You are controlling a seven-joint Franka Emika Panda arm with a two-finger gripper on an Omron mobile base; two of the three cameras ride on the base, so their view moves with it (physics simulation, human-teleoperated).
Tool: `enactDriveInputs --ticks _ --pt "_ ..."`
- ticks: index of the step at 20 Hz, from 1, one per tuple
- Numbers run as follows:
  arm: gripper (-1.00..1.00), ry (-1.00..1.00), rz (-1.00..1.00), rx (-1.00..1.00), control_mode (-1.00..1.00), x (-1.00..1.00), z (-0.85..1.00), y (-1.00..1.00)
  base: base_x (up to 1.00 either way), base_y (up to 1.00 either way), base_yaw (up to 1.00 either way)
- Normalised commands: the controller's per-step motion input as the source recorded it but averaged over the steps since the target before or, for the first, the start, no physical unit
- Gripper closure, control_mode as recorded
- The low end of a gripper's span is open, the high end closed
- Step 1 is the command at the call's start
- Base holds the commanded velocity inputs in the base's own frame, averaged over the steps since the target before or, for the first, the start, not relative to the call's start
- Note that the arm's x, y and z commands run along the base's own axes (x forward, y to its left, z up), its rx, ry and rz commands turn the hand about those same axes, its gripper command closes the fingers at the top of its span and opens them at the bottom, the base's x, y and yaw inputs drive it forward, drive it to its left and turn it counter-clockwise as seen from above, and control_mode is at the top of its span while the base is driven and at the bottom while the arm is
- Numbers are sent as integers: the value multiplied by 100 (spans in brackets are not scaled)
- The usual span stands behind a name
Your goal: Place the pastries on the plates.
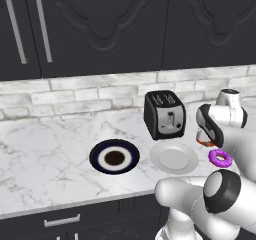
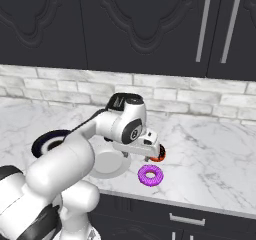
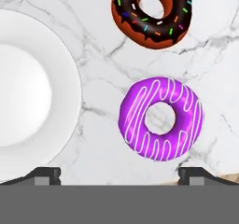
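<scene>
1. Where the left base view looks over the marble counter [image 1: 45, 149], the navy plate [image 1: 114, 157] lies left of the white plate [image 1: 174, 157], apart from it. A black toaster [image 1: 164, 114] stands just behind the white plate. The purple donut [image 1: 220, 158] lies on the marble right of the white plate; the arm's wrist covers most of the chocolate donut [image 1: 204, 143] behind it.
2. Right base view: the arm hides most of the navy plate [image 2: 46, 143] and part of the white plate [image 2: 111, 168]. The gripper [image 2: 151, 157] hangs over both donuts, purple [image 2: 150, 175] nearest the counter edge, chocolate one [image 2: 160, 155] just behind.
3. Hand view: jaws stand wide apart, holding nothing, the purple donut [image 3: 161, 119] ahead of the fingertips, towards the right one. Chocolate donut [image 3: 152, 14] with coloured sprinkles lies beyond, not touching. White plate [image 3: 70, 101] lies beside both.
</scene>
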Motion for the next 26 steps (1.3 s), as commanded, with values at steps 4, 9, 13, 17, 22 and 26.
enactDriveInputs --ticks 4,9,13,17,22,26 --pt "-100 4 9 0 -100 11 -24 -15 0 0 0" --pt "-100 4 1 0 -100 7 -39 -6 0 0 0" --pt "-100 2 0 0 -100 23 -37 0 0 0 0" --pt "-100 1 0 0 -100 3 -27 0 0 0 0" --pt "-100 0 0 0 -100 0 -29 -4 0 0 0" --pt "-100 0 0 0 -100 0 -16 -6 0 0 0"
